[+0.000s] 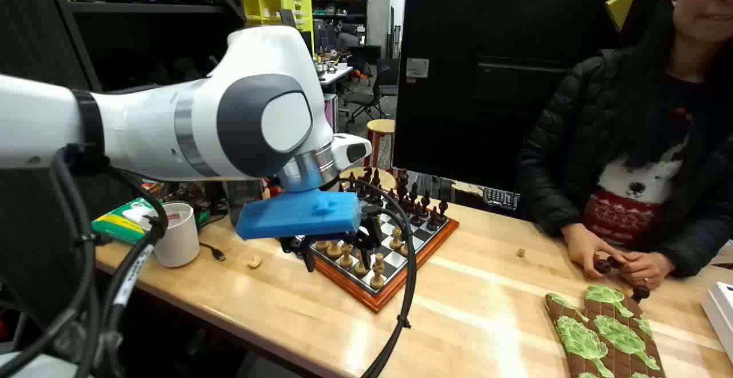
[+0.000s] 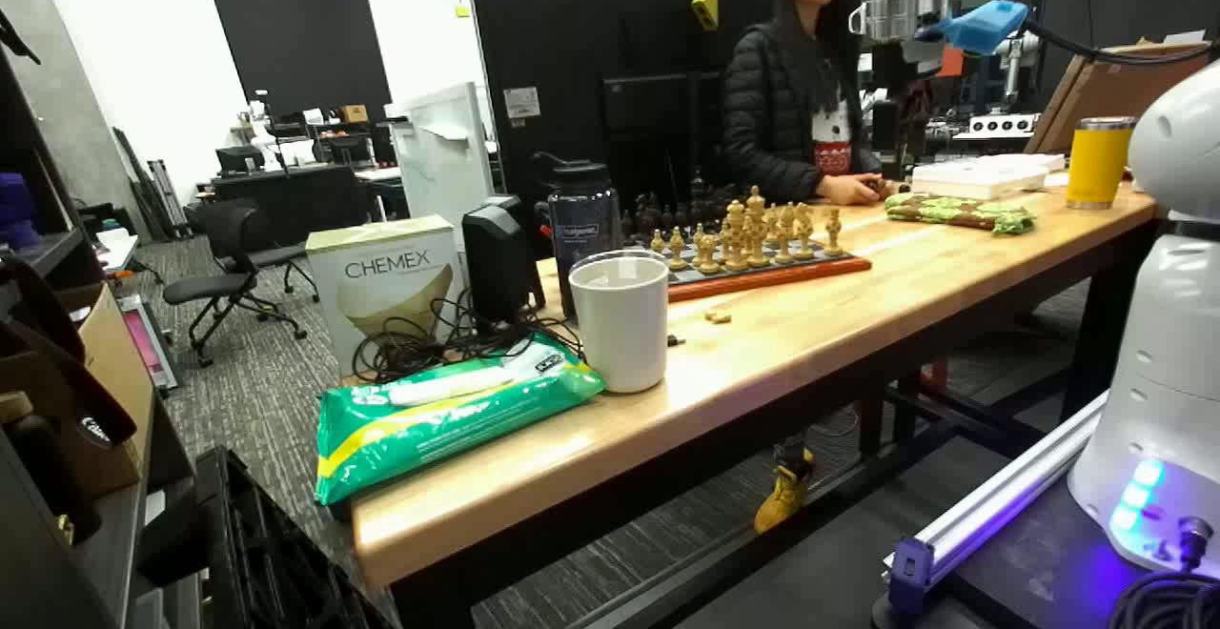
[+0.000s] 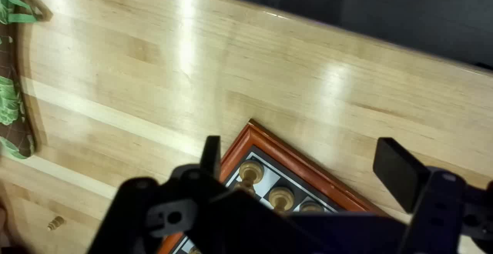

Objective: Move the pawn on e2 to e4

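Note:
The chessboard (image 1: 401, 289) with a red-brown rim lies on the wooden table and also shows in an exterior view (image 2: 782, 278). Light pieces (image 1: 377, 275) stand on its near side and dark pieces (image 1: 425, 203) on its far side. The pawn on e2 cannot be singled out; the arm and gripper cover part of the board. My gripper (image 1: 339, 259) is above the board's near edge. In the wrist view the gripper (image 3: 302, 161) is open with nothing between the fingers. A board corner (image 3: 265, 134) and a few light pieces (image 3: 281, 198) show below, partly hidden by the gripper.
A white mug (image 1: 176, 235) and a green wipes pack (image 2: 448, 410) stand left of the board. Small pale pieces lie on the table (image 1: 254, 261) (image 1: 520, 252). A person's hands (image 1: 613, 263) hold dark pieces near an oven mitt (image 1: 607, 332). A black bottle (image 2: 583, 219) stands beside the board.

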Tool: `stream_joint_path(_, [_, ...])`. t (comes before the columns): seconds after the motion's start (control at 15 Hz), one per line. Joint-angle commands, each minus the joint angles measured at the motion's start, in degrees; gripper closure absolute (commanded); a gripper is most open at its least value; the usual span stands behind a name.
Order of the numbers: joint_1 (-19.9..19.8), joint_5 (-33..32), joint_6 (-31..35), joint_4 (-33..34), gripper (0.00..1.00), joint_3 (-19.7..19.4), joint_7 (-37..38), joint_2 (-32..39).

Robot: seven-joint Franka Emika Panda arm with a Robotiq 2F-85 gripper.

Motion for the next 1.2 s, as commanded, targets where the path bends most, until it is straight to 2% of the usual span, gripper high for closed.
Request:
stream_joint_path(0.0, [0.6,-0.4,-0.3,0.1,0.00,-0.5,0.4,0.0])
stream_joint_path(0.47, [0.7,-0.3,0.0,0.3,0.00,-0.4,0.4,0.4])
stream_joint_path(0.93, [4.6,1.6,0.3,5.7,0.00,0.6,0.0,6.6])
stream_joint_path(1.13, [5.8,2.5,2.5,8.7,0.00,0.8,1.0,10.6])
